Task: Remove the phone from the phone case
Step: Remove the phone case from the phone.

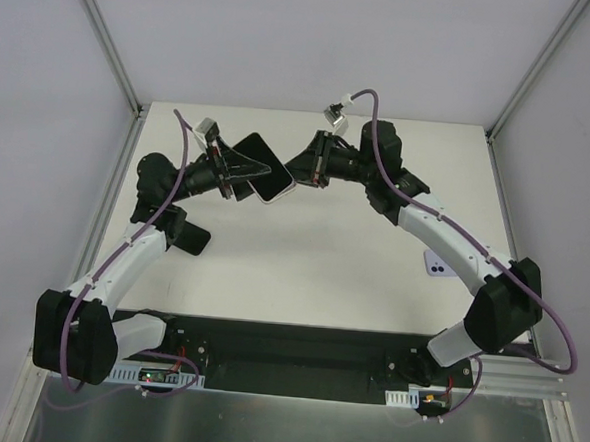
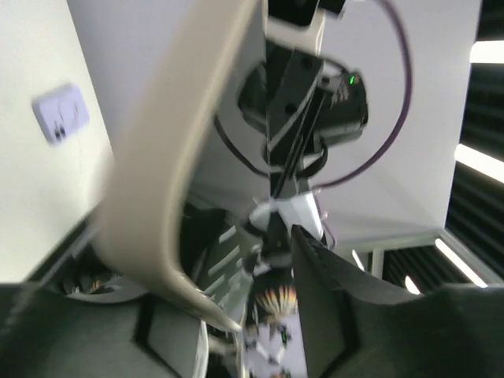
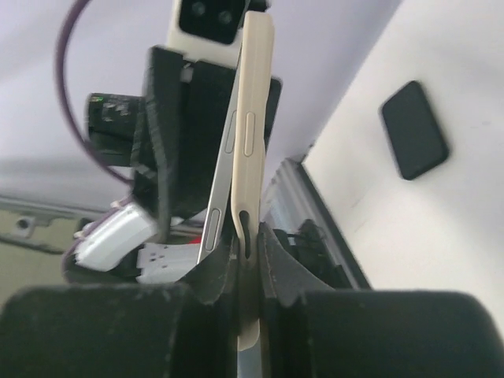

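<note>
Cream phone case (image 3: pixel 253 118) hangs above the table's (image 1: pixel 302 272) far half, its edge clenched in my right gripper (image 3: pixel 248 260). The silver-edged phone (image 3: pixel 221 185) lies beside the case, parted from it near those jaws. My left gripper (image 1: pixel 240 168) reaches the phone; I cannot tell whether it grips.

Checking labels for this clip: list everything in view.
phone: one, silver edge and dark screen, held in the air between the claws
phone case: one, cream, partly peeled off the phone
flat rectangle: one, black, lying on the table near the left arm
small flat item: one, pale lilac, on the table under the right arm
table: one, white
left claw: one, black, at the phone, grip unclear
right claw: one, black, shut on the phone case's edge
</note>
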Available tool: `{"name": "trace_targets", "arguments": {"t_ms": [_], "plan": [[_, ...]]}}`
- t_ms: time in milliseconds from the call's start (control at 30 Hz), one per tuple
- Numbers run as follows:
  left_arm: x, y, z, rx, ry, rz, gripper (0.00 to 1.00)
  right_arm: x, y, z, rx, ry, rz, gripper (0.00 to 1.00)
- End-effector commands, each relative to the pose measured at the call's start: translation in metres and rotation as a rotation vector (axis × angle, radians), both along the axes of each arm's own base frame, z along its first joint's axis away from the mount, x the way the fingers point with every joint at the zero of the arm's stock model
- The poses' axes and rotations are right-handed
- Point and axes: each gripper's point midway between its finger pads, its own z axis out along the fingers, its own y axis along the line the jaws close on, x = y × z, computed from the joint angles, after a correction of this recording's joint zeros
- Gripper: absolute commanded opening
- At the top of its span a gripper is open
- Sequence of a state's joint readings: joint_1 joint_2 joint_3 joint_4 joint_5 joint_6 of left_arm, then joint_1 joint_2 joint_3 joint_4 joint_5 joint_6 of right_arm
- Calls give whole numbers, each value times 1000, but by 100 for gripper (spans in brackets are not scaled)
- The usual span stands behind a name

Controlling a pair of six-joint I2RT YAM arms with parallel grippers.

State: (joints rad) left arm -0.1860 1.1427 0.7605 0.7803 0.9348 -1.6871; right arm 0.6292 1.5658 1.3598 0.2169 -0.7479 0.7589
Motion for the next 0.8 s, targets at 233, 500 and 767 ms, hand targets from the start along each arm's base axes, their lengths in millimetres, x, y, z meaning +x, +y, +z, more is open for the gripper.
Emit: {"name": "trace_targets", "arguments": {"t_ms": [233, 500, 767], "plan": [[-57, -13, -14, 100, -141, -246, 99, 39, -96, -56, -405, -146, -454, 1], [-33, -11, -102, 240, 149, -153, 99, 41, -161, -106, -841, -233, -666, 1], [-14, -47, -175, 426, 268, -194, 95, 21, -133, -163, -1016, -256, -565, 1]]}}
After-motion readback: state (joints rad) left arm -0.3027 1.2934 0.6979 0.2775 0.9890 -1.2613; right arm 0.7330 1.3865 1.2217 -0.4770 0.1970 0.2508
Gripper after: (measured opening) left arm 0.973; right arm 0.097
